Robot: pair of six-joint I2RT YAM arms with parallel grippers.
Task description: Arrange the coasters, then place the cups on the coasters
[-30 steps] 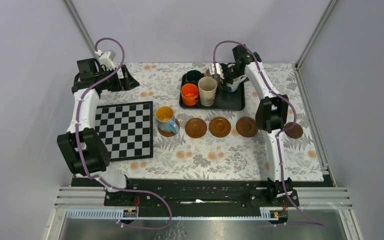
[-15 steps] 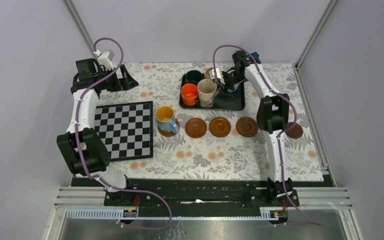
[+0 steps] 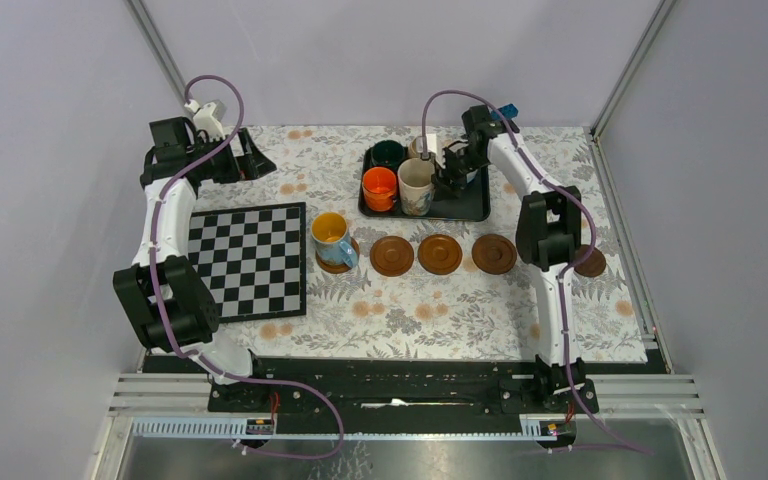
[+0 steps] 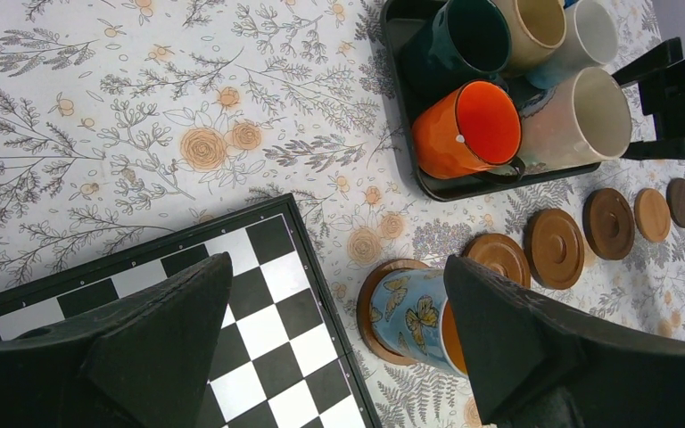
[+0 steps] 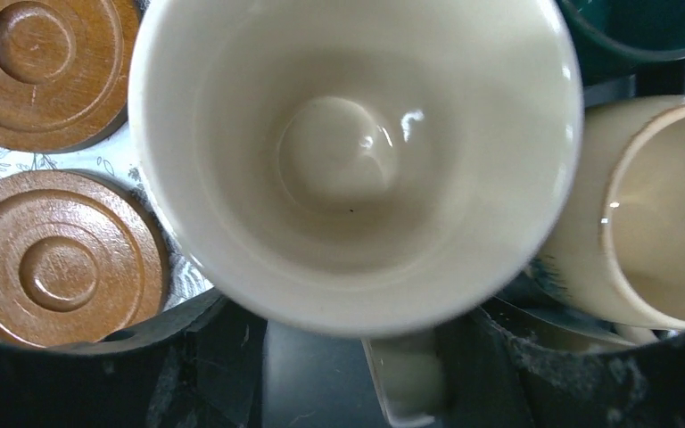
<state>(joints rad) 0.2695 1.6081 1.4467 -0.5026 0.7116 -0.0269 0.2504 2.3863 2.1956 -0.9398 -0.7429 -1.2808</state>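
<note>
Far left first: the left claw [image 4: 336,267] is spread wide with nothing in it, parked at the upper left of the top view and well apart from the cups, so this one isn't its job imo. Moving right, the blue cup [image 3: 332,238] already sits on a coaster, and next to it is a row of bare coasters [image 3: 392,255] running toward the right edge, the last one partly behind the right arm. Just above that row is the black tray [image 3: 472,208] with the rest of the cups packed together. The one that matters is the tall cream cup [image 5: 357,160] at the tray's lower edge, right beside the orange cup [image 3: 379,187]. It's upright, mouth up, glossy and empty inside, walls flaring toward the rim. Its handle [image 5: 406,379] sticks out to the right in the top view, straight at the right claw [image 3: 447,172]. That claw is level with it, one jaw either side of the handle, with a dark gap showing on one side only. So it's half spread, straddling the handle, not pinching it as far as I can see. The nearest bare coasters lie just below the tray.
</note>
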